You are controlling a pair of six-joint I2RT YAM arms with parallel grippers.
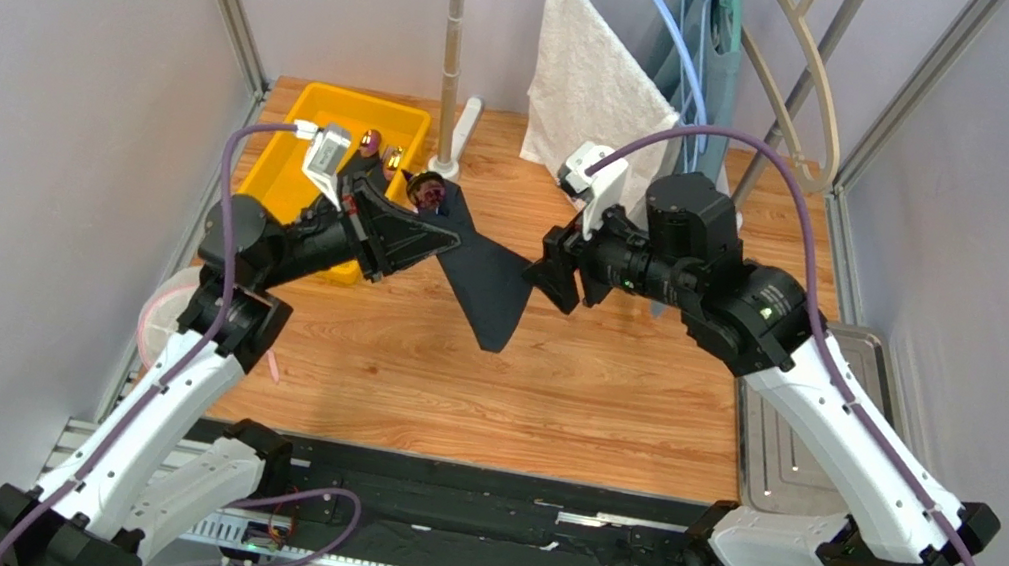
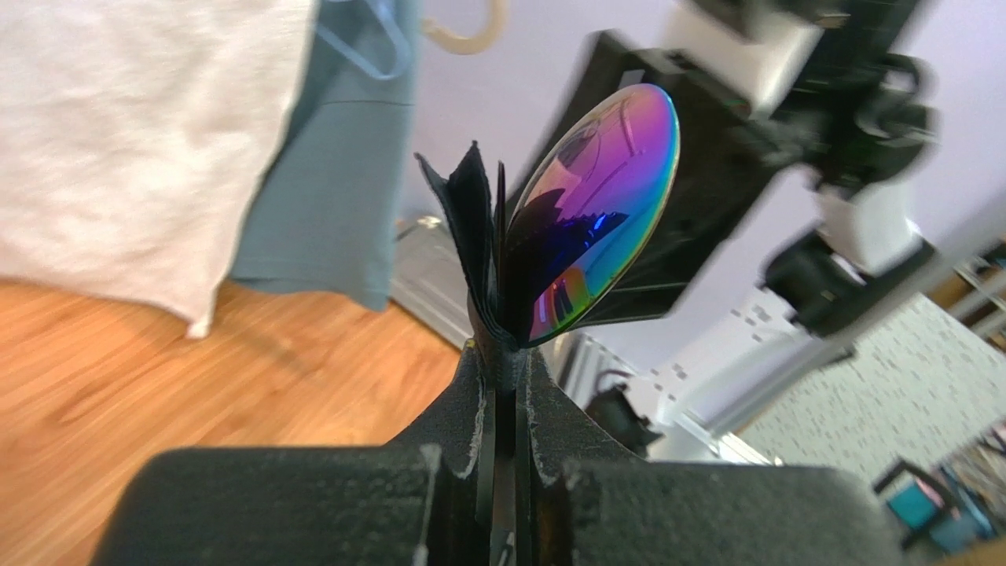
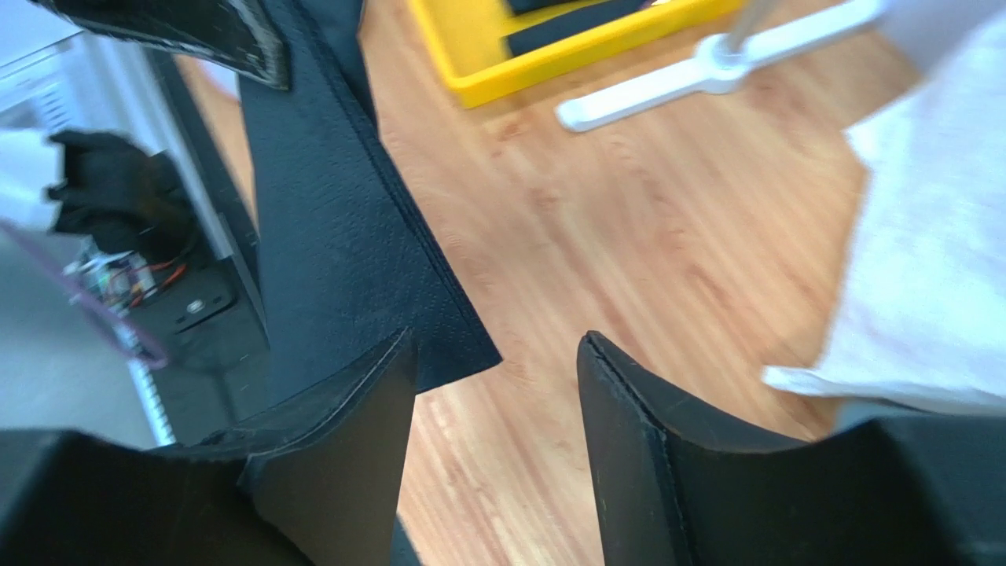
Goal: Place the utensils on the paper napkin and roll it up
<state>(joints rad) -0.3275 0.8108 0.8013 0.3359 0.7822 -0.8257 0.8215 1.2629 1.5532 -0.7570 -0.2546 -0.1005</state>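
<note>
Left of centre over the tabletop (image 1: 568,400), just to the right of the yellow bin (image 1: 343,97), the left hand (image 1: 416,227) is clamped on a bunched fold of the paper napkin (image 1: 495,289). The spoon (image 2: 602,201) is pinched in with it, its iridescent head standing clear above the fingertips. A blue hanger shows in the top view.

From that grip the black sheet runs rightward and down to a point; whether the point touches the wood I cannot tell. At its right edge waits the right hand (image 1: 562,270), fingers spread and holding nothing. In the wrist view the napkin's corner sits just ahead of the gap, against the left-side finger (image 3: 343,448). The white towel (image 1: 589,77) hangs behind.

The step in hand looks like a two-handed wrap. To do it well, the right hand should slide onto that corner and close on one layer only, while the left keeps firm pressure so the spoon does not slip out.
</note>
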